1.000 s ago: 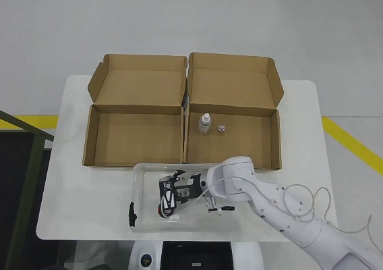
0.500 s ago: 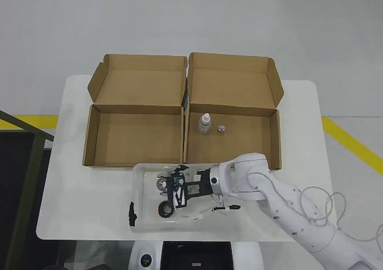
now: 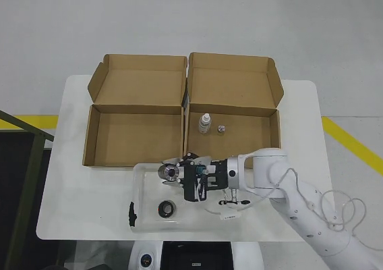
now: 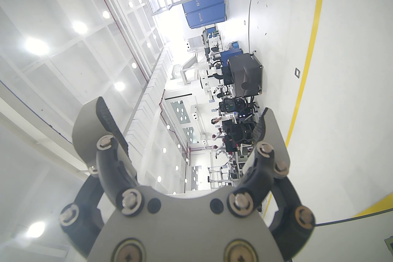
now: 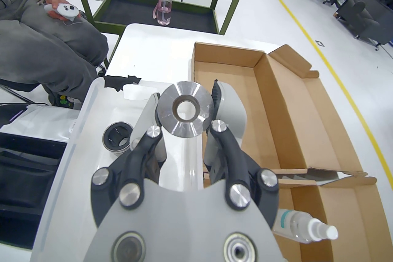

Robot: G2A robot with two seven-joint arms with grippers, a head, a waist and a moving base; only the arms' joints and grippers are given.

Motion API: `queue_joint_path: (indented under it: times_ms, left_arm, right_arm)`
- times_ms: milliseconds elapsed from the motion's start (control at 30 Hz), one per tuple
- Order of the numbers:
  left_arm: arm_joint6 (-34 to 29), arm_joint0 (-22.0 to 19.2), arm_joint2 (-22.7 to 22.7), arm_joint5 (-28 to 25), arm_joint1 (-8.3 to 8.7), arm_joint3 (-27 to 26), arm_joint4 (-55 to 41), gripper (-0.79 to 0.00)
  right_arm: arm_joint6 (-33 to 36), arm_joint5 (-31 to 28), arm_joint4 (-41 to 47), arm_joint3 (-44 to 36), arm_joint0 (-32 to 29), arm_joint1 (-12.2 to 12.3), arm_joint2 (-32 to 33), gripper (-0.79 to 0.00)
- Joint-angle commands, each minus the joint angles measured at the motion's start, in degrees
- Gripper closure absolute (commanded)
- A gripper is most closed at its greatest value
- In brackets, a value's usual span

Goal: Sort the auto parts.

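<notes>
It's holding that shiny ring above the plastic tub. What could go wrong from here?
The right gripper pinches the metal ring only by its edge, so it might slip and drop into the tub, onto the bearing. Moving to a box, the ring could catch the cardboard wall beside the tub and shove the box.

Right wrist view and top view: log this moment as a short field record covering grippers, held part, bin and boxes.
right gripper: shut on metal ring
ring position: over the clear bin, at the edge nearest the boxes
in bin: black bearing
right box: spray bottle and small silver part inside
left gripper: open, holding nothing
</notes>
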Motion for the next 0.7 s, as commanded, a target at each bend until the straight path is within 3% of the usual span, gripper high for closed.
queue_joint_path:
  times_ms: [0,667]
  left_arm:
    - [0.0,0.0,0.0,0.0,0.00,0.0,0.0,-0.785]
    - [0.0,0.0,0.0,0.0,0.00,0.0,0.0,-0.785]
  right_arm:
    - [-1.2,-0.2,0.2,-0.3,-0.1,0.2,1.5,0.000]
    - [-6.2,0.0,4.7,-5.5,-7.1,2.6,14.9,0.000]
